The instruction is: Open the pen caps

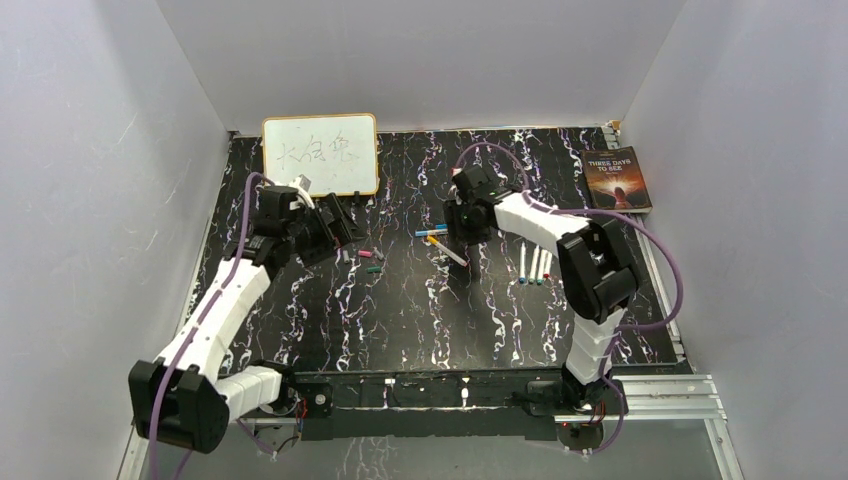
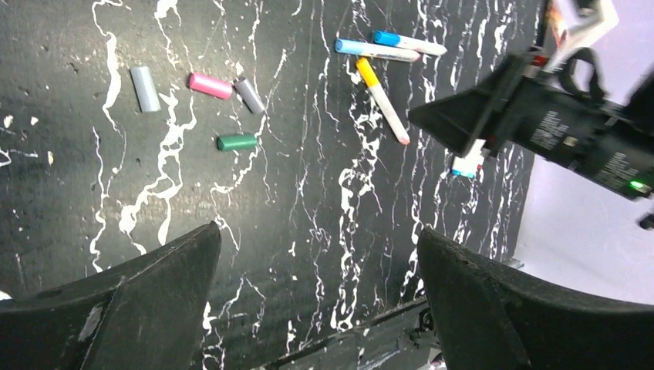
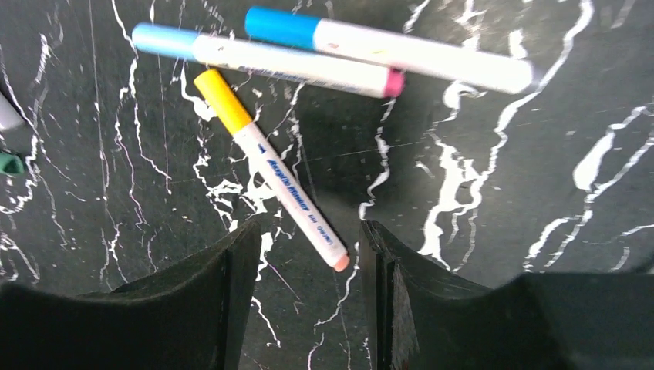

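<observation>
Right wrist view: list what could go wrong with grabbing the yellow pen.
1. Only the tail of the yellow pen lies between the fingers of the right gripper, and slanted; closing may flick it away.
2. Its cap lies right by the light-blue pen; a pull could shove that and the blue pen beside it.

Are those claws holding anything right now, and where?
Nothing is held. The left gripper gapes empty; the right gripper, open, straddles the tail end of the yellow-capped pen without gripping.
</observation>
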